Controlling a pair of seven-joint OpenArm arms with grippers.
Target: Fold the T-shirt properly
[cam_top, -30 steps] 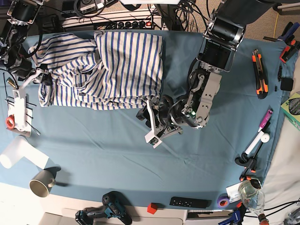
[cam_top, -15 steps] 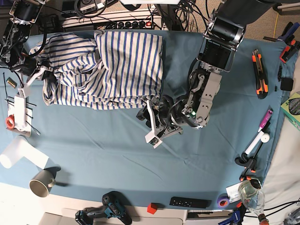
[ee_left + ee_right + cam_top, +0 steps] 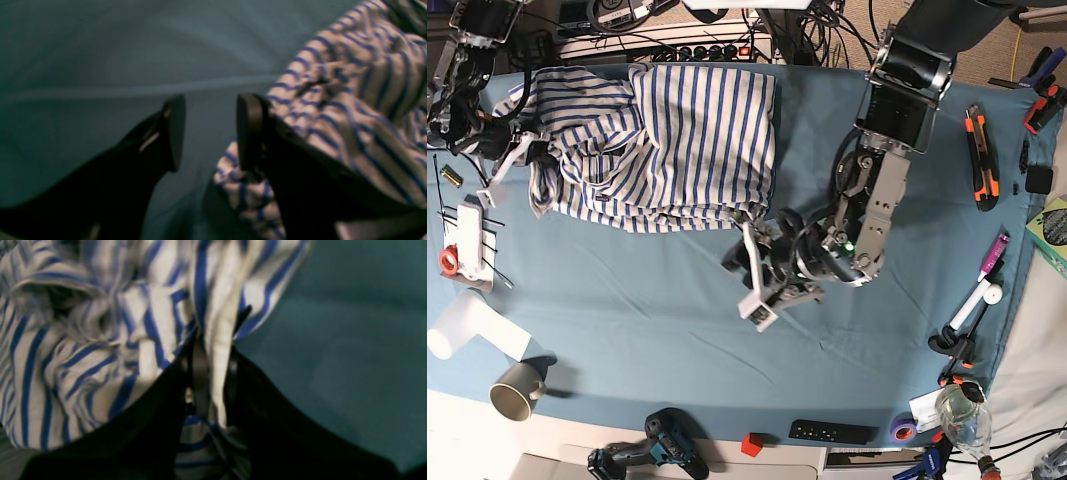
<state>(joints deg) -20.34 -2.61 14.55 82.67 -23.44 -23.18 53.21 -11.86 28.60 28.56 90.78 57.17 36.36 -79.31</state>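
**A:** Item one, the main piece?

**B:** The T-shirt, cream with thin blue stripes, is lying bunched and partly doubled over at the far side of the blue cloth-covered table, its near hem running roughly level across the cloth.

**A:** And who is handling it?

**B:** The right gripper is clenching a fold of striped fabric between its dark fingers (the wrist view is showing cloth pinched tight between the pads). In the base view that same gripper is sitting at the shirt's sleeve end, at that view's left.

**A:** The other claw?

**B:** The left gripper is standing released, jaws apart with bare table cloth showing between them; one finger is hovering near the shirt's hem edge, nothing being grasped. In the base view it is hovering just beside the near corner of the shirt.

**A:** Surrounding stock?

**B:** Well apart from the shirt: a grey mug and a cordless drill at the near edge, an orange utility knife at the side, a small red cube.
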